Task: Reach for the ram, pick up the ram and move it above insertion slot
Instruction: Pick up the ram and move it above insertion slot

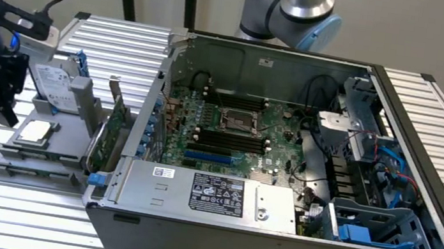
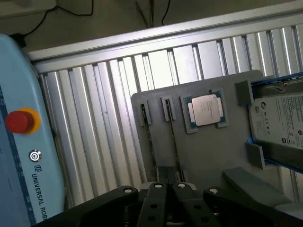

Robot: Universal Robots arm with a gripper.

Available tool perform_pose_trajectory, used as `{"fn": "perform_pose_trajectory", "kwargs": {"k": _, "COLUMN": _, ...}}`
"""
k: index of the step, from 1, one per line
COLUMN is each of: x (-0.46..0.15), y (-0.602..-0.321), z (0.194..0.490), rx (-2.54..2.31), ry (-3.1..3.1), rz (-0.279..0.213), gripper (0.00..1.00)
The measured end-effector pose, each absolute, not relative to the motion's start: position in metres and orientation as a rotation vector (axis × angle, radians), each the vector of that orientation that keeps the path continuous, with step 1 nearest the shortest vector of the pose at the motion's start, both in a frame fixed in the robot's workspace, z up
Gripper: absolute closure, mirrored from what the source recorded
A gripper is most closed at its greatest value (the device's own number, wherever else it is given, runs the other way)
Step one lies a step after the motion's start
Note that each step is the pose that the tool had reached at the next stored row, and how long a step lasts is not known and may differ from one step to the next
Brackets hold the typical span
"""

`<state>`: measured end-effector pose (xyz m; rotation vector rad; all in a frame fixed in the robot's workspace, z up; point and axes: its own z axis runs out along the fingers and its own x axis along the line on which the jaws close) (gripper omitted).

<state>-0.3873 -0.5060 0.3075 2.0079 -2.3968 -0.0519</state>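
Fingers: the fingers point(image 2: 156, 197) are sitting drawn close together, with barely a slit between them and nothing in it.
Gripper: the gripper point(image 2: 169, 191) is hanging high over the left side of the grey fixture tray point(image 2: 208, 161), touching nothing.
Ram: the ram point(image 2: 174, 142) is standing edge-on in a tray slot, on the near side of the CPU point(image 2: 206, 109) and well apart from the gripper.
Wrist view: it is showing the slots from above. The hard drive point(image 2: 279, 120) is lying beyond the CPU, and a teach pendant point(image 2: 19, 161) with a red stop button point(image 2: 19, 121) is resting on the slatted table point(image 2: 94, 118).
Exterior view: it is showing the open computer case point(image 1: 276, 235) right of the tray. An expansion card point(image 1: 114, 126) is standing upright between them, and the arm point(image 1: 301, 9) is rising behind the case.
Hard to make out: seen from its edge, the ram is hiding its chips and label. So is a second stick in the neighbouring slot. The wrist view's edge is cutting off the hard drive, and the exterior view's left edge is cutting off the gripper.
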Motion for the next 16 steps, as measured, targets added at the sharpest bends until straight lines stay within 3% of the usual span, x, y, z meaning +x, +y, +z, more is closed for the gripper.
{"fn": "perform_pose_trajectory", "kwargs": {"k": 16, "x": -0.3873, "y": -0.5049, "z": 0.3006, "rx": 2.217, "ry": -2.201, "rz": -0.042, "gripper": 0.88}}
